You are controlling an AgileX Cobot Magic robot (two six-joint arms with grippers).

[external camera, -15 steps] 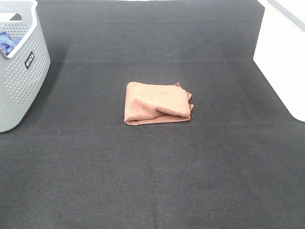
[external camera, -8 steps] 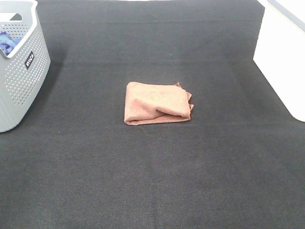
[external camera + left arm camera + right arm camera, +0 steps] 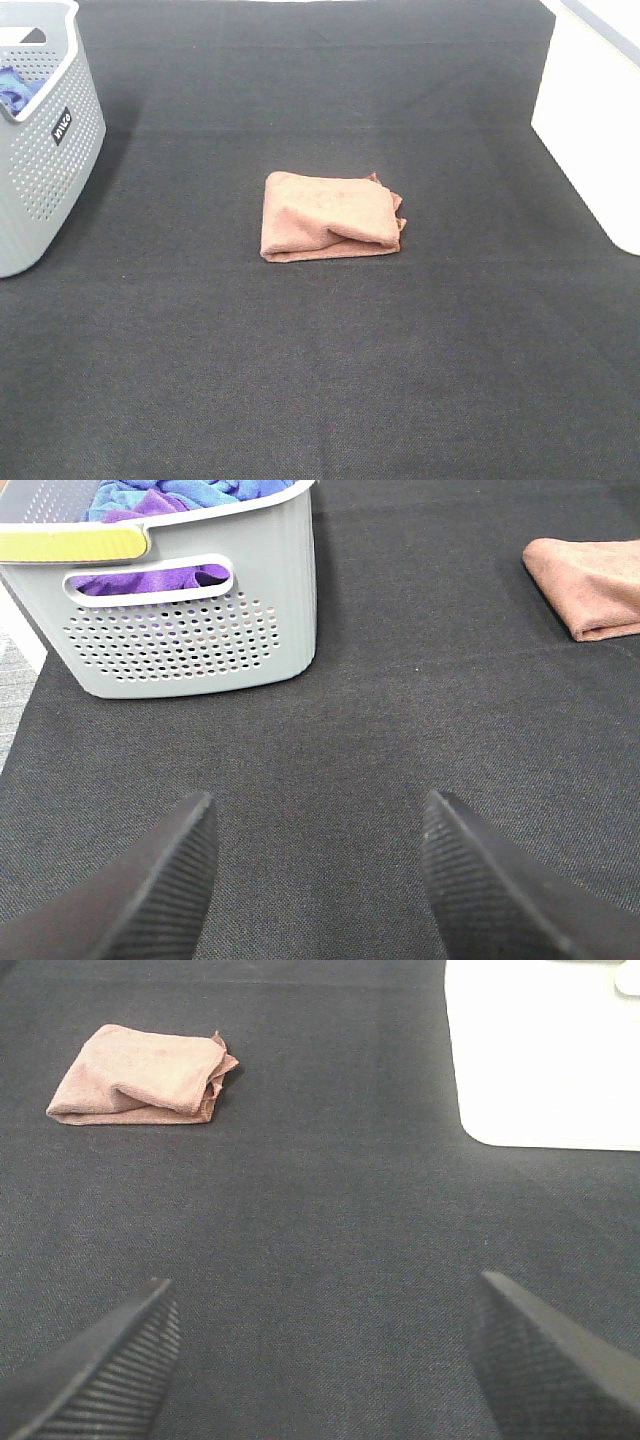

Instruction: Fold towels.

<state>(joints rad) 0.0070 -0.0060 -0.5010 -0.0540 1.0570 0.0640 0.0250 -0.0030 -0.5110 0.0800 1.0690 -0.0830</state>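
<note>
Towel of salmon-pink terry (image 3: 331,217) lies folded mid-desk (image 3: 320,380), left gripper (image 3: 315,865) and right gripper (image 3: 325,1355) fingers spread wide, empty, well apart from it; likely next: pinch the loose layered edge evenly, place without unfolding.

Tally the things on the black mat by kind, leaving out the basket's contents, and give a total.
Folded pinkish-brown towel: 1
Grey perforated laundry basket: 1
White bin: 1
Total: 3
</note>
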